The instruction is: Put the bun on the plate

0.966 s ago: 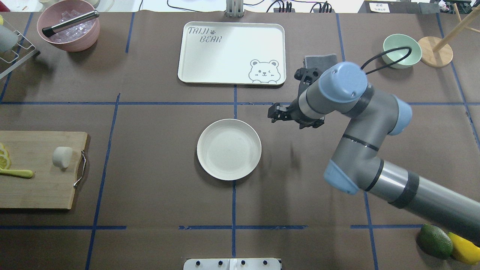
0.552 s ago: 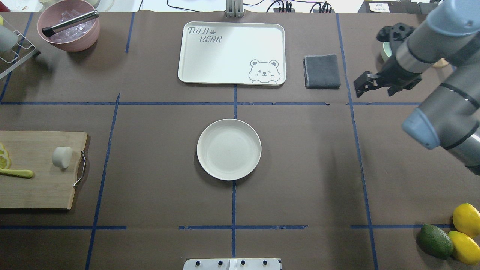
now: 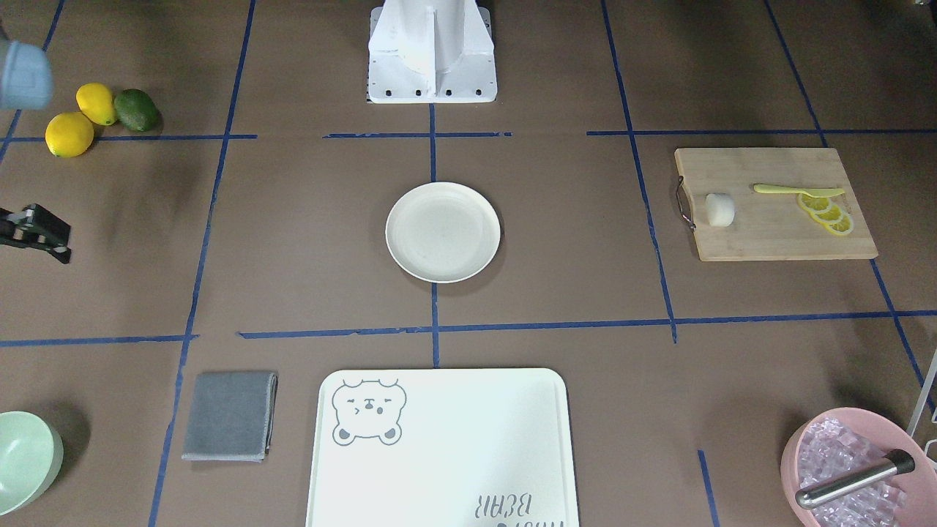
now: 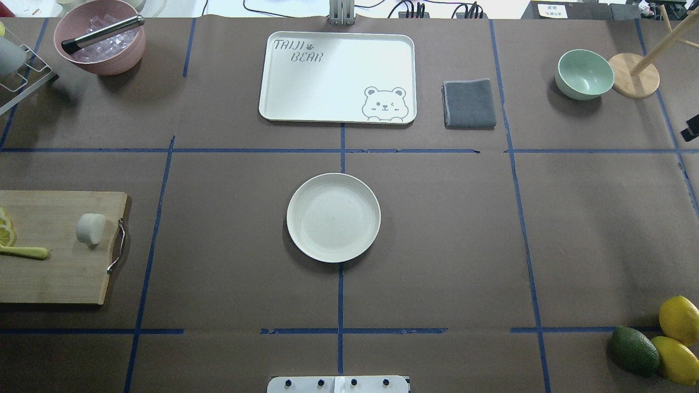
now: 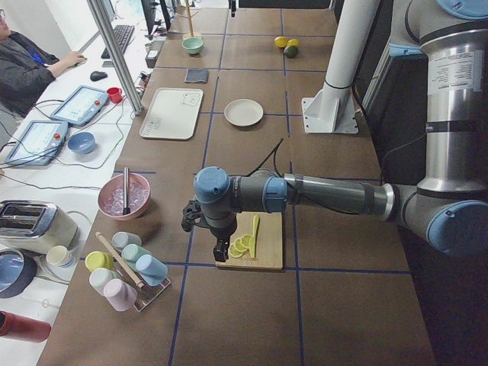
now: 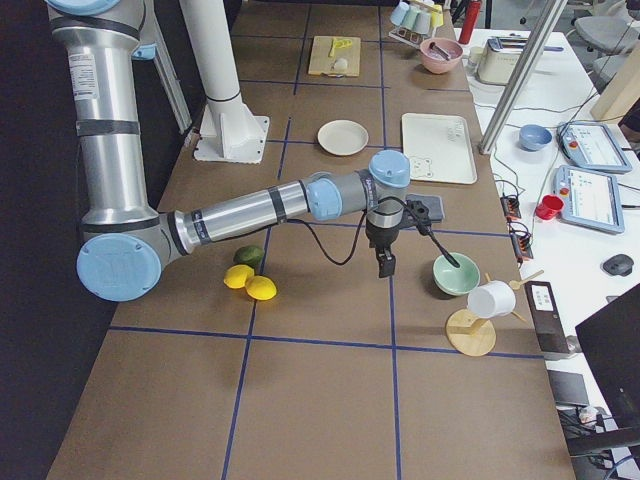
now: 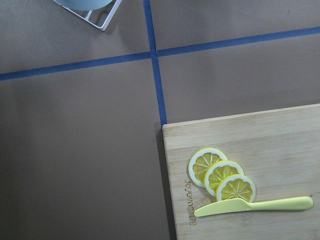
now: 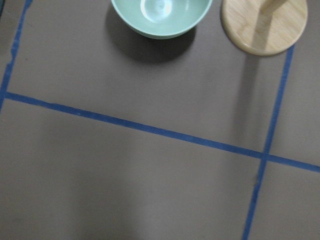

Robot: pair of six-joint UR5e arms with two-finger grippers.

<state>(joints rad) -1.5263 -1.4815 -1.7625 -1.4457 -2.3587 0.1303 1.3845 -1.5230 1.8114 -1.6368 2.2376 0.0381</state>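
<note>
The small white bun (image 4: pixel 90 228) lies on the wooden cutting board (image 4: pixel 60 273) at the table's left edge, beside lemon slices (image 7: pixel 221 175) and a yellow knife (image 7: pixel 252 206). The cream plate (image 4: pixel 333 217) sits bare at the table's centre, far from the bun (image 3: pixel 719 209). My left gripper (image 5: pixel 221 250) hangs over the board's outer end; it shows only in the exterior left view, empty, but I cannot tell whether it is open or closed. Far from the plate (image 3: pixel 443 232), my right gripper (image 3: pixel 62 245) is at the table's right side, open and holding nothing.
A bear-printed tray (image 4: pixel 338 76), a grey cloth (image 4: pixel 468 103), a mint bowl (image 4: pixel 584 73) and a wooden stand (image 4: pixel 633 73) line the far side. A pink bowl of ice (image 4: pixel 101 38) is at the far left. Lemons and an avocado (image 4: pixel 655 338) lie near right.
My right arm has swung from beside the plate out to the right, almost leaving the overhead view. The bun and plate have not moved.
</note>
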